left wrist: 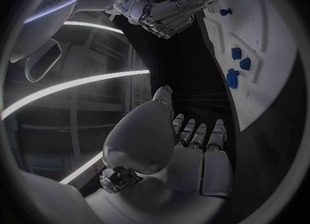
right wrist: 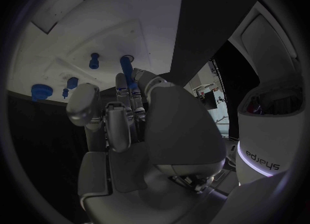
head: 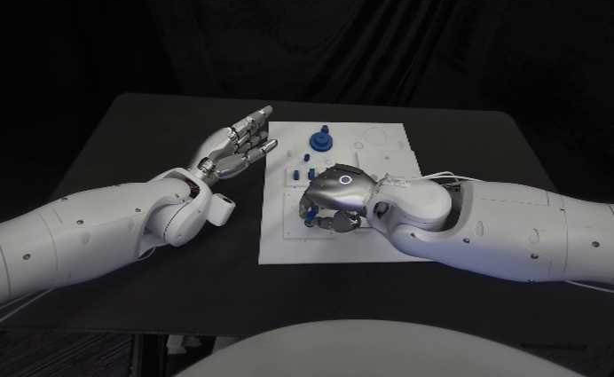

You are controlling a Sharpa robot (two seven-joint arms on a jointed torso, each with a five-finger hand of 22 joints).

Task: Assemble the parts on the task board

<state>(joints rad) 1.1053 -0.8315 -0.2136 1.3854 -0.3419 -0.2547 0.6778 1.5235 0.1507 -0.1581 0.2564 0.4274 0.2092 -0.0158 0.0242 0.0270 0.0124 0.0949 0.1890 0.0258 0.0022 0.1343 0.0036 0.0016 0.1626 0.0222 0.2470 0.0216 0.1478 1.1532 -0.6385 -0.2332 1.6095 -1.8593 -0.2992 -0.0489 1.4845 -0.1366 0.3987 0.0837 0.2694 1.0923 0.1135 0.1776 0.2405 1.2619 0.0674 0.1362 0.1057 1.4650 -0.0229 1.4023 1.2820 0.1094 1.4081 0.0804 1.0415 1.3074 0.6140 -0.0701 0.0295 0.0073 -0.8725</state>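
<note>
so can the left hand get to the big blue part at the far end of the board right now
Probably yes. The left hand hovers open beside the task board, and the big blue part stands just across the board's edge from its fingertips, while the right hand works nearer the robot.

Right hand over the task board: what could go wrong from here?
The right hand pinches a long blue peg by its upper end above the task board; it may tilt and miss its hole. Its fingers sit near the small blue parts and could knock them. The left hand is off the board, so nothing steadies it.
</note>
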